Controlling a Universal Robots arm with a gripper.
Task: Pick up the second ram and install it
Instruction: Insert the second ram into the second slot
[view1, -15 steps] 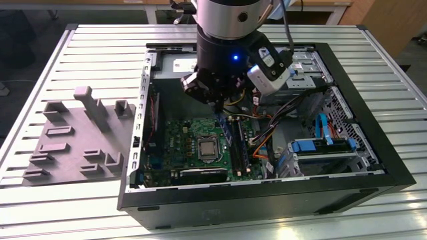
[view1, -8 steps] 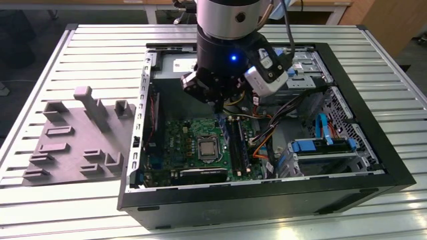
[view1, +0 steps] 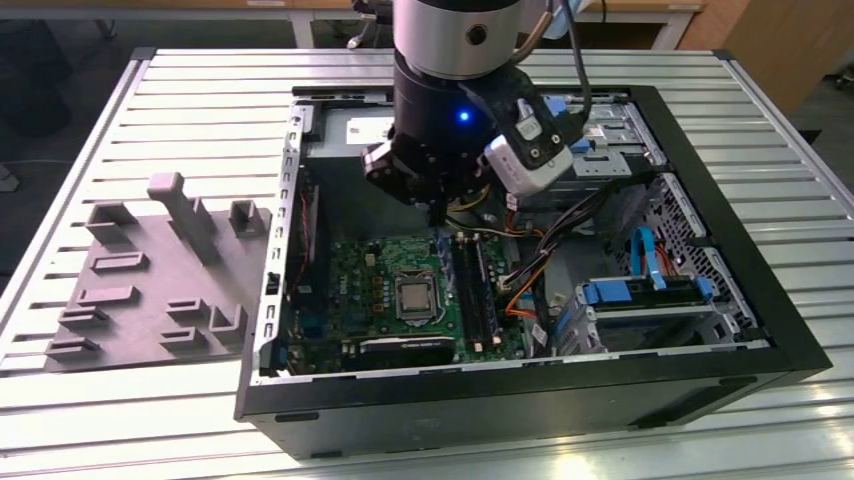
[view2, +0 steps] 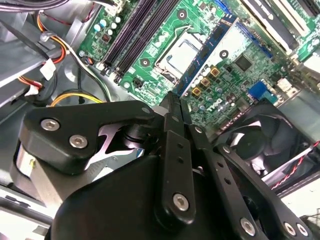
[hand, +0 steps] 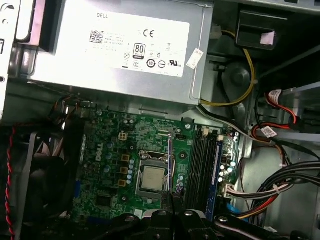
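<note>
The ram is pinched by one end in the gripper, whose jaws are pressed together on it. The rest of the stick juts out past the fingertips. Its row of chips shows in the second wrist view, and it is seen edge-on in the first wrist view.

Below the jaws lies the green board. The ram hangs clear above it and is not yet seated. The CPU sits just beside the line of the stick. The long black slots run parallel on the stick's other side, apart from it.

Farther from the jaws are a black fan, a silver power supply past the board's edge, and bundled cables beyond the slots. All of this sits inside the open case, with the arm reaching down into it. Outside the case, to the exterior view's left, a grey fixture rests on the slatted table, well apart from the jaws.
</note>
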